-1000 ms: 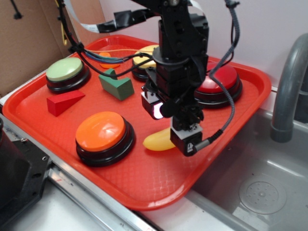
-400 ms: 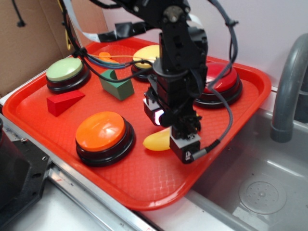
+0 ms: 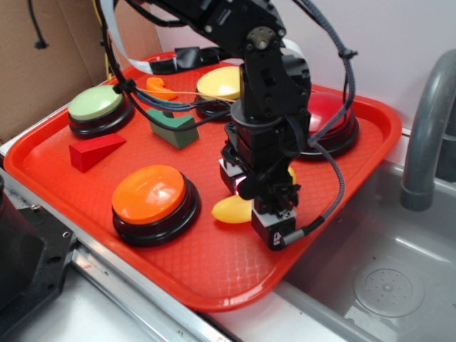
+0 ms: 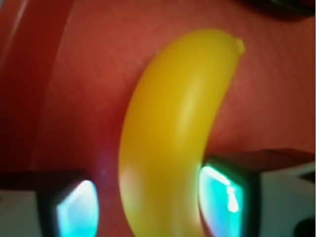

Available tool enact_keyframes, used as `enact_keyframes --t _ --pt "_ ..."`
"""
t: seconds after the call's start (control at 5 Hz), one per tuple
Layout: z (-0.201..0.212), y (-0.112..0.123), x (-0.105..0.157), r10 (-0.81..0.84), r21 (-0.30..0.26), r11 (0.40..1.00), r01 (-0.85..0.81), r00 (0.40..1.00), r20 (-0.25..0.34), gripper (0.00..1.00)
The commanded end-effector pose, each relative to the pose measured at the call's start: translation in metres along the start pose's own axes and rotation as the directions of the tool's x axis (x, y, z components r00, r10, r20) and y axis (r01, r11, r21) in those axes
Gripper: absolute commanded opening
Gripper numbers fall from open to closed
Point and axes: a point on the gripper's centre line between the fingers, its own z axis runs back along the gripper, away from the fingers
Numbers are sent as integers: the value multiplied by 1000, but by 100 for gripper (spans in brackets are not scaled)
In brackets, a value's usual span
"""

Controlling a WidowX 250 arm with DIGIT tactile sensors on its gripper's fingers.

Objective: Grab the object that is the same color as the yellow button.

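Observation:
The yellow banana point(image 3: 228, 210) lies on the red tray point(image 3: 214, 278), near its front right part. My gripper point(image 3: 251, 203) is down over it, hiding the banana's right half in the exterior view. The wrist view shows the banana point(image 4: 173, 123) running lengthwise between my two fingers, gripper point(image 4: 150, 207) open. The right pad point(image 4: 224, 190) sits against the banana's side. A strip of tray shows between the banana and the left pad point(image 4: 76, 210). The yellow button point(image 3: 221, 83) stands at the back of the tray, partly behind my arm.
The tray also holds a green button point(image 3: 95, 103), an orange button point(image 3: 149, 194), a red button point(image 3: 328, 114), a red wedge point(image 3: 92, 151), a green block point(image 3: 173, 128) and a small orange curved piece point(image 3: 160, 87). A sink point(image 3: 385, 285) and faucet point(image 3: 427, 128) lie to the right.
My gripper has come down and slightly forward over the banana, so its fingers now stand on either side of it. The banana has stayed in place.

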Motion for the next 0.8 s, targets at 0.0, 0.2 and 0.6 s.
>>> enact_keyframes --t 0.0,0.2,0.6 --pt "20 5 -2 -25 -5 1000 25 997 73 0" --pt "71 12 8 -74 9 997 74 984 164 0" --pt "167 58 -43 9 18 1000 -12 991 134 0"
